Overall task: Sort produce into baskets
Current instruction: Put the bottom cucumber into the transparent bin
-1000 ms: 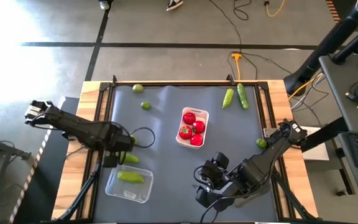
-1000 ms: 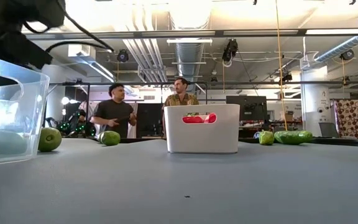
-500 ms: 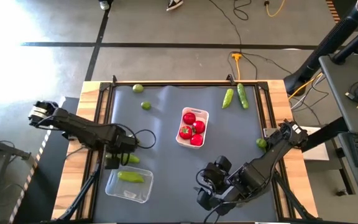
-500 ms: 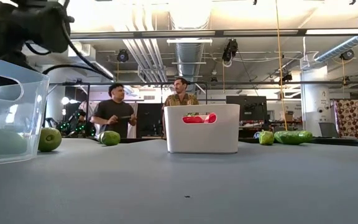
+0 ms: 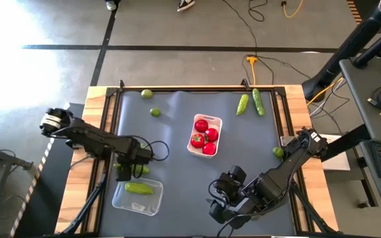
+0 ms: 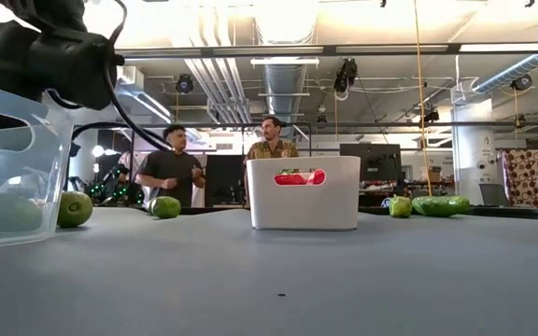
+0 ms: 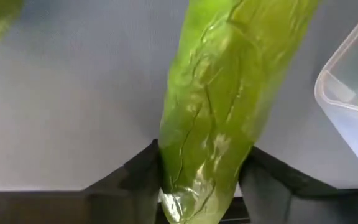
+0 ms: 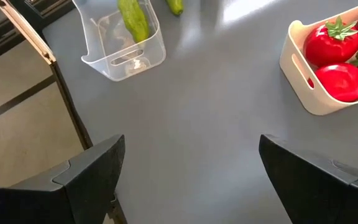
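Note:
My left gripper [image 5: 129,168] is down on a green cucumber [image 7: 222,93] that lies on the grey mat just beyond the clear tray [image 5: 137,197]. The tray holds another cucumber [image 5: 139,188]. The white tray [image 5: 204,135] at mid-table holds several red tomatoes [image 5: 202,125]. Two cucumbers [image 5: 251,102] lie at the far right. Limes rest on the mat at the far left [image 5: 147,94], a little nearer [image 5: 155,112], and by the right edge [image 5: 278,152]. My right gripper [image 5: 219,203] waits open near the front edge, over bare mat. My left gripper pinches the cucumber near one end [image 7: 194,186], one dark finger [image 7: 135,180] on each side. The fingers lie across the cucumber and come at it from above. The cucumber stretches away from the fingers over the mat; I cannot tell whether it is lifted.
Wooden table borders [image 5: 98,99] frame the mat. Bare mat lies between the clear tray and the white tray. Two people stand in the room beyond the far edge [image 6: 222,163].
My left arm has come down and turned a little. Its gripper has come onto the cucumber beside the clear tray. My right arm has kept still.

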Action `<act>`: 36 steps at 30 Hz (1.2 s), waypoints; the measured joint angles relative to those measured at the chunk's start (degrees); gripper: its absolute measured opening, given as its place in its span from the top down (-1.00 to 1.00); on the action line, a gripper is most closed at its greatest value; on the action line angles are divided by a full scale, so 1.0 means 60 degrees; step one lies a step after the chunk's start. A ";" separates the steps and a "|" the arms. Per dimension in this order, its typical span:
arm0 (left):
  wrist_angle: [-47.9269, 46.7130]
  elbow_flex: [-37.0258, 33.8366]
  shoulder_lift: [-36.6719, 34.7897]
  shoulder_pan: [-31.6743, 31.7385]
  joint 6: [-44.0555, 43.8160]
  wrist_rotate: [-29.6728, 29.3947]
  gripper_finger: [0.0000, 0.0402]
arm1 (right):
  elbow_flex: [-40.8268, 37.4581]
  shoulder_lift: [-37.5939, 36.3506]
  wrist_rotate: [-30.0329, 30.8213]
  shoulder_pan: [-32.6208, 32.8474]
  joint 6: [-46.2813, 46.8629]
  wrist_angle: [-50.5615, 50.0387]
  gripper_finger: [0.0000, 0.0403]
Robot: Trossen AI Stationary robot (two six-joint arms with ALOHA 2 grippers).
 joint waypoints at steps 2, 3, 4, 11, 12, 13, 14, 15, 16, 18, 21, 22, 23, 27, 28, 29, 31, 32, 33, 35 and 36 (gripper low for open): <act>-0.0070 0.0099 -0.0016 0.0000 0.0056 -0.0148 0.32 | 0.0000 0.0000 -0.0004 0.0003 0.0000 0.0000 -0.81; -0.0188 0.0180 -0.0074 0.0000 0.0070 -0.0247 0.37 | -0.0004 0.0000 0.0000 0.0003 -0.0003 0.0000 -0.81; -0.0390 0.0327 -0.0142 0.0000 0.0068 -0.0427 0.38 | -0.0004 0.0000 0.0000 0.0003 -0.0007 -0.0003 -0.81; -0.1982 0.2341 -0.0578 -0.0108 -0.0351 -0.0948 0.38 | -0.0004 0.0000 0.0004 -0.0001 -0.0267 -0.0007 -0.81; -0.2115 0.2739 -0.0644 -0.0207 -0.0534 -0.0923 0.38 | -0.0004 0.0000 0.0004 -0.0005 -0.0274 -0.0011 -0.81; -0.2152 0.3133 -0.0729 -0.0336 -0.0767 -0.0905 0.38 | -0.0007 0.0000 0.0004 -0.0005 -0.0281 -0.0007 -0.81; -0.2144 0.3559 -0.0814 -0.0499 -0.1028 -0.0899 0.38 | -0.0015 0.0000 0.0007 -0.0015 -0.0299 -0.0007 -0.81; -0.2098 0.3948 -0.0907 -0.0703 -0.1292 -0.0893 0.38 | -0.0029 0.0000 0.0004 -0.0023 -0.0333 -0.0009 -0.81; -0.2084 0.4319 -0.0978 -0.0932 -0.1547 -0.0893 0.38 | -0.0036 0.0000 0.0011 -0.0023 -0.0356 -0.0015 -0.81; -0.2058 0.4934 -0.1040 -0.1488 -0.2108 -0.0875 0.38 | -0.0060 0.0000 0.0015 -0.0026 -0.0376 -0.0006 -0.81; -0.1974 0.5487 -0.1046 -0.2534 -0.2946 -0.0897 0.38 | -0.0148 0.0000 0.0023 -0.0045 -0.0380 -0.0005 -0.81; -0.1899 0.5553 -0.0996 -0.2886 -0.3186 -0.0893 0.38 | -0.0194 0.0000 0.0022 -0.0045 -0.0382 -0.0004 -0.81; -0.1792 0.5559 -0.0928 -0.3231 -0.3429 -0.0893 0.38 | -0.0247 0.0000 0.0022 -0.0045 -0.0384 0.0000 -0.81; -0.0947 0.5239 -0.0369 -0.4215 -0.4352 -0.0872 0.38 | -0.0459 0.0000 0.0015 -0.0073 -0.0377 -0.0009 -0.81; -0.0768 0.5166 -0.0187 -0.4368 -0.4516 -0.0868 0.38 | -0.0487 0.0000 0.0009 -0.0086 -0.0363 -0.0009 -0.81; -0.0620 0.5118 0.0015 -0.4492 -0.4638 -0.0871 0.37 | -0.0503 0.0000 0.0004 -0.0088 -0.0355 -0.0004 -0.81; -0.0548 0.5075 0.0389 -0.4660 -0.4718 -0.0777 0.36 | -0.0510 0.0000 0.0004 -0.0088 -0.0353 0.0005 -0.81; -0.0553 0.5062 0.0571 -0.4717 -0.4725 -0.0683 0.35 | -0.0510 0.0000 0.0004 -0.0088 -0.0353 0.0011 -0.81; -0.0556 0.5061 0.0749 -0.4769 -0.4741 -0.0619 0.34 | -0.0510 0.0000 0.0004 -0.0088 -0.0353 0.0015 -0.81; -0.0539 0.5061 0.1087 -0.4838 -0.4751 -0.0458 0.33 | -0.0503 0.0000 0.0004 -0.0088 -0.0361 0.0020 -0.81; -0.0540 0.5060 0.1248 -0.4880 -0.4728 -0.0445 0.33 | -0.0500 0.0000 0.0004 -0.0088 -0.0361 0.0031 -0.81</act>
